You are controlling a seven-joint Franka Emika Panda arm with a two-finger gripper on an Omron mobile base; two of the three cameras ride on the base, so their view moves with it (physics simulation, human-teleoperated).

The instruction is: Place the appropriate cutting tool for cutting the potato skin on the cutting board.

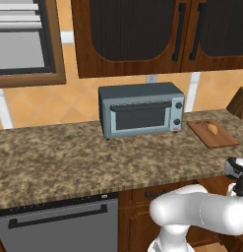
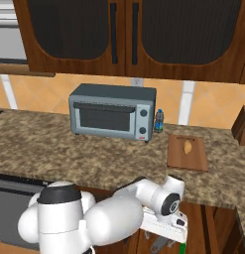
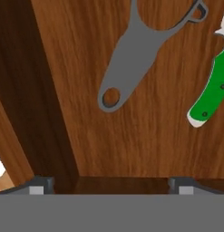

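The grey peeler (image 3: 131, 54) lies on a wooden drawer floor (image 3: 131, 145) in the upper middle of the hand view, a green-handled knife (image 3: 211, 93) just right of it. The gripper (image 3: 111, 186) hangs above, jaws open and empty. On the counter (image 2: 69, 149), the potato (image 2: 187, 146) sits on the cutting board (image 2: 187, 158), right of the toaster oven (image 2: 111, 111).

Count: 1 peeler (image 3: 131, 50), 1 green-handled knife (image 3: 211, 93), 1 potato (image 2: 187, 146), 1 cutting board (image 2: 187, 158), 1 toaster oven (image 2: 113, 111), 1 bottle (image 2: 158, 121).
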